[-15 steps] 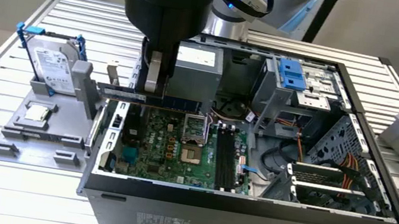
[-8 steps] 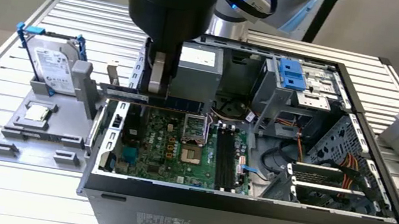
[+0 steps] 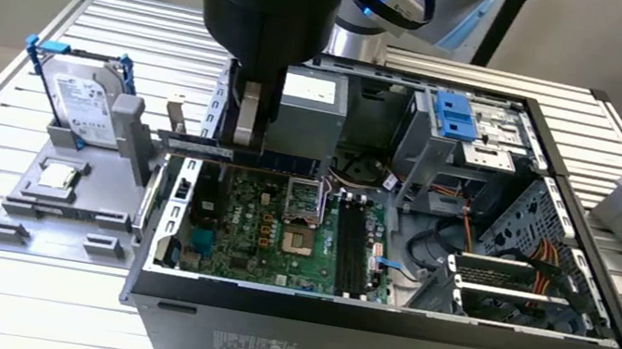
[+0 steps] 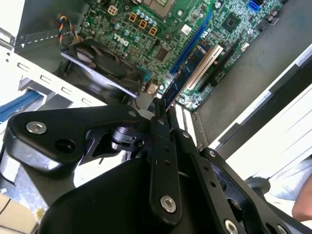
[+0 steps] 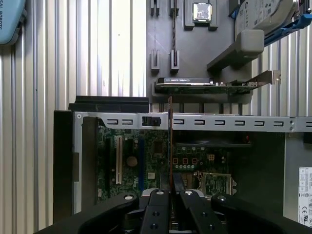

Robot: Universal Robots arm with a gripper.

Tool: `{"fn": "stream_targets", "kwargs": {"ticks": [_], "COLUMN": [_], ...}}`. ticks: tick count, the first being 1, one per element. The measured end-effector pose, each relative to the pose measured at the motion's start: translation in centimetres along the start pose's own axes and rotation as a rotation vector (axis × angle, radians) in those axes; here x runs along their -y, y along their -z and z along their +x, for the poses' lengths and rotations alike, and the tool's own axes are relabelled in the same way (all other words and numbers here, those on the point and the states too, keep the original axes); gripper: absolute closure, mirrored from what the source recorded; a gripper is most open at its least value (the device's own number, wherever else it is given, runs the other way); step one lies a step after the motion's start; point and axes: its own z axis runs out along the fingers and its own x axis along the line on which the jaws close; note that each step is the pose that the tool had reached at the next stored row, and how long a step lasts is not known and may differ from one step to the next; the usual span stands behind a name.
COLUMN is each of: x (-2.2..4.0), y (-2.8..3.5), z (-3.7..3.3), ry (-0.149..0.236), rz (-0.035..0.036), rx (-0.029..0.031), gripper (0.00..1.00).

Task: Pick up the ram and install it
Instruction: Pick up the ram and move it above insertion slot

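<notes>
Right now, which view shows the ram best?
The exterior view: the ram shows side-on along nearly its whole length, clamped in the gripper. In the first wrist view the ram is edge-on, a thin line; in the second wrist view the ram is foreshortened.

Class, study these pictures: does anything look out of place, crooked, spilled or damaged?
Nothing looks spilled or damaged. The one part out of place is the memory stick: the gripper is shut on it, holding it level in the air above the open computer case, while the long black slots on the board look empty.
</notes>
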Motion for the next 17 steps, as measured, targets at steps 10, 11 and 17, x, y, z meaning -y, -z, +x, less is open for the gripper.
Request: {"fn": "stream_targets", "kwargs": {"ticks": [10,11,17], "x": [0.05,0.06,0.19], "y": [0.0,0.0,0.01], "z": [0.0,0.0,0.0], "ry": [0.0,0.0,0.0], "rz": [0.0,0.0,0.0], "rx": [0.0,-0.0001,-0.0001], "gripper": [1.0,1.0,1.0]}}
